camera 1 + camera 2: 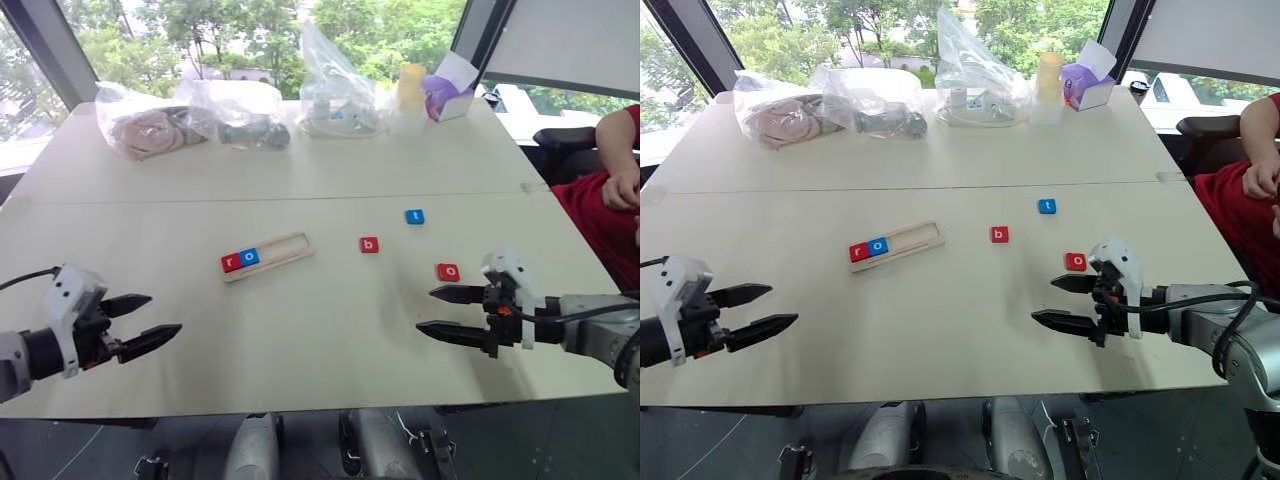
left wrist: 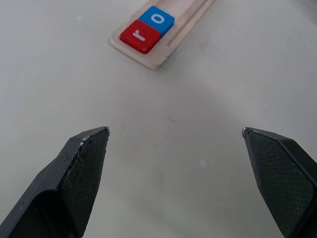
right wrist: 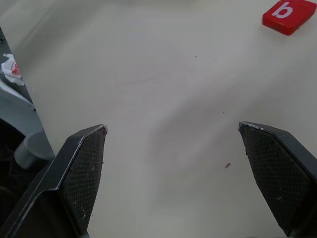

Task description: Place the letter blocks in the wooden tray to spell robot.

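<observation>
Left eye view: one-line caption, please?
Red r and blue o sit in the wooden tray; b, t, o lie loose.

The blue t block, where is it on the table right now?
In the left eye view the blue t block lies loose on the table's right half, just beyond and right of the red b block, outside the wooden tray.

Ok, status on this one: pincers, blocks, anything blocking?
Left pincer and right pincer open, empty. Wooden tray holds r, o. Loose: b, t, o. Nothing in the way.
</observation>
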